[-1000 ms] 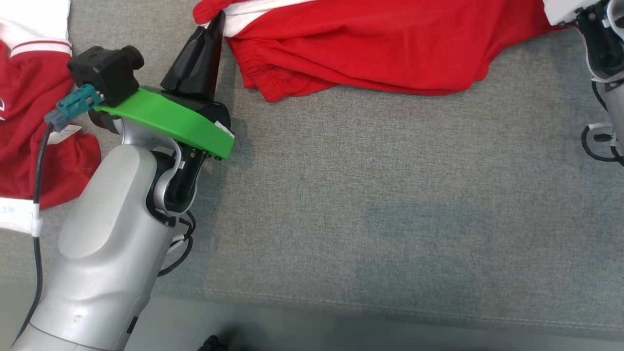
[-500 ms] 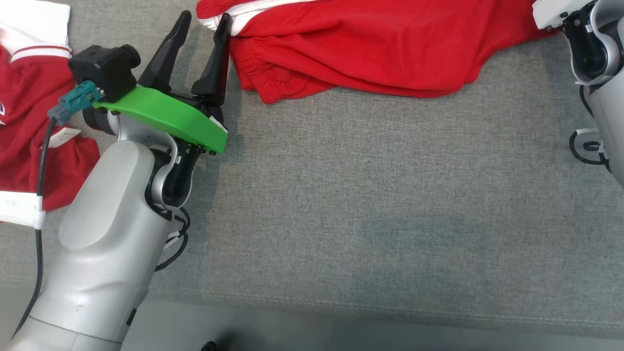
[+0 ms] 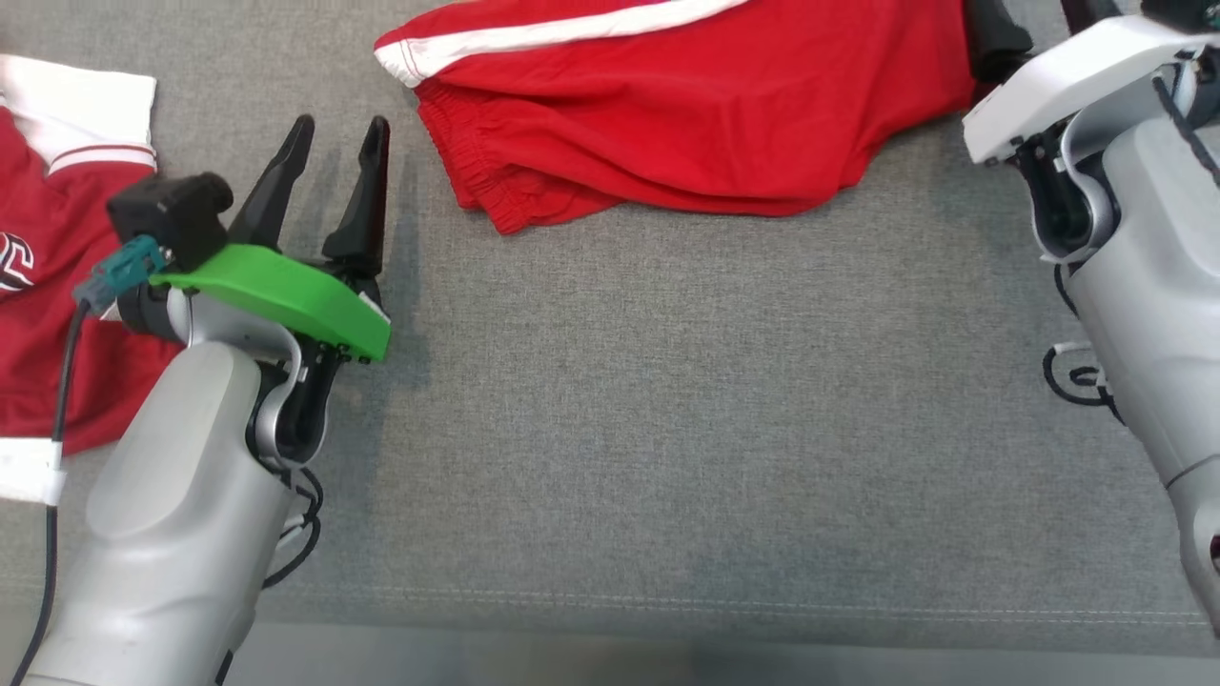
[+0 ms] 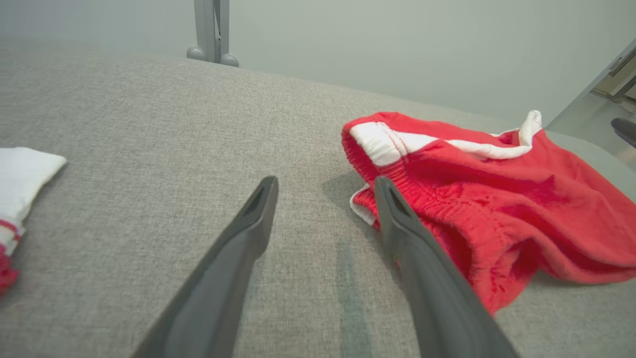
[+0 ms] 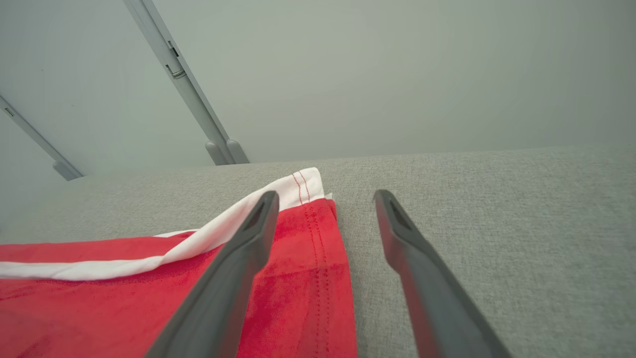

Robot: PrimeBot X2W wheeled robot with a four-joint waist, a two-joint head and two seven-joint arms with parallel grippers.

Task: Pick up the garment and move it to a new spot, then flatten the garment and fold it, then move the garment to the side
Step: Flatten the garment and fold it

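Since a second ago the left gripper [image 3: 340,129] has let go of the waistband corner and drawn back toward 7 o'clock; its two fingers now stand spread over bare cloth, just beside the red shorts [image 3: 686,124] but apart from them. The head camera has also shifted, so the garment's lower place in that view is not a move of its own. The right gripper [image 5: 326,196] is spread as well, its left finger over the leg hem and its right finger over the grey cloth surface [image 3: 667,429], pinching nothing.

The shorts lie at 12 o'clock in the head view, released. The move to a new spot looks finished, and flattening appears to come next. That calls for fresh pinches at the waistband end near 11 o'clock and the hem near 1 o'clock, then an outward pull, since the fabric lies doubled with a rumpled lower edge.

The shorts are soft, matte knit with a gathered elastic waistband, a white side stripe and a red hem with twin red stitch lines. The surface is coarse grey weave. A red-and-white shirt [image 3: 57,267] sits at 9 o'clock.
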